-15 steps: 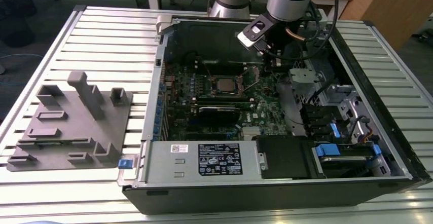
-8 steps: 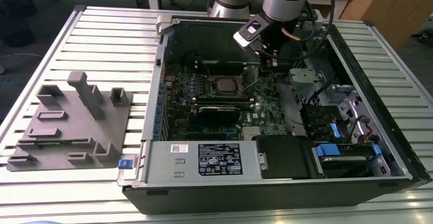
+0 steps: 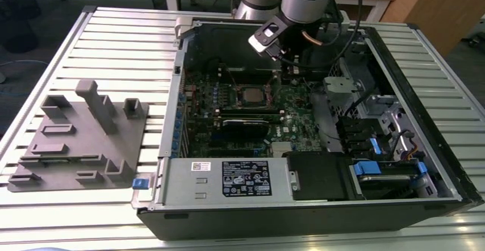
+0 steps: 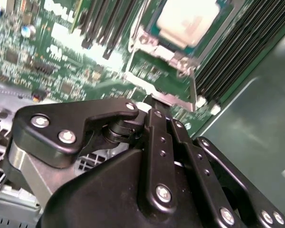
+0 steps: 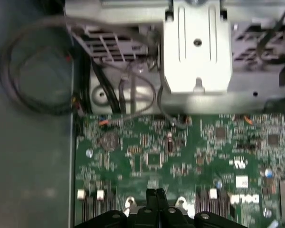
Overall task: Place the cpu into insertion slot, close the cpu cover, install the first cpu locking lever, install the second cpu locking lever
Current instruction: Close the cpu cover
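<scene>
the cpu (image 3: 250, 95) lies flat, metal top up, in the insertion slot (image 3: 235, 95) just above the exterior view's middle; being square, it has no long axis. the cpu cover (image 4: 173, 53) looks lowered around it; latching seems left. the gripper (image 5: 155, 192) sits beside it, jaws pressed together, seemingly empty

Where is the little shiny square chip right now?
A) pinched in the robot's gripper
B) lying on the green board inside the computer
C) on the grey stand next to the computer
B: the cpu lies flat on the green board, framed by the cpu cover, apart from the gripper.
</scene>
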Motion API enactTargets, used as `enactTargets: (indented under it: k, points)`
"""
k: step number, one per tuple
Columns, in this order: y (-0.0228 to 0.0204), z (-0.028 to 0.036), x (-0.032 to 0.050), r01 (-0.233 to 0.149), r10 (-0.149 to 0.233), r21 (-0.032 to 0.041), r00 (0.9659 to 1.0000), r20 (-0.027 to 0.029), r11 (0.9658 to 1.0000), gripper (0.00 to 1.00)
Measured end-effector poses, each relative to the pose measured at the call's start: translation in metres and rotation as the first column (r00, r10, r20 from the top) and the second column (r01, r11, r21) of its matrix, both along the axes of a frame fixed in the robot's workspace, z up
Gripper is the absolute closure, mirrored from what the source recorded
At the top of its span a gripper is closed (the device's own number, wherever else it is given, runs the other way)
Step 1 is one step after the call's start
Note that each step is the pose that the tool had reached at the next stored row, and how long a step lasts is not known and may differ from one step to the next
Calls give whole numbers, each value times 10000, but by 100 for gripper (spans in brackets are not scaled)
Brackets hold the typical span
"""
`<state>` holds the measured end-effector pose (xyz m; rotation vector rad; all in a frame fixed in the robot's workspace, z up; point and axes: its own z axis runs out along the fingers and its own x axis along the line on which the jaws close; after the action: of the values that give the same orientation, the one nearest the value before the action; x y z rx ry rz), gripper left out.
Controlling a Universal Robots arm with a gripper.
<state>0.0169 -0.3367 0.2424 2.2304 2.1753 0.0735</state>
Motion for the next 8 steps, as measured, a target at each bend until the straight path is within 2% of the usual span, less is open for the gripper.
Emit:
enactTargets:
  k: [4, 8]
  points:
    - [0, 1, -140, 17, -17, 33, 10000, 33, 10000, 89]
    - [0, 1, -169, 24, -24, 34, 10000, 39, 10000, 89]
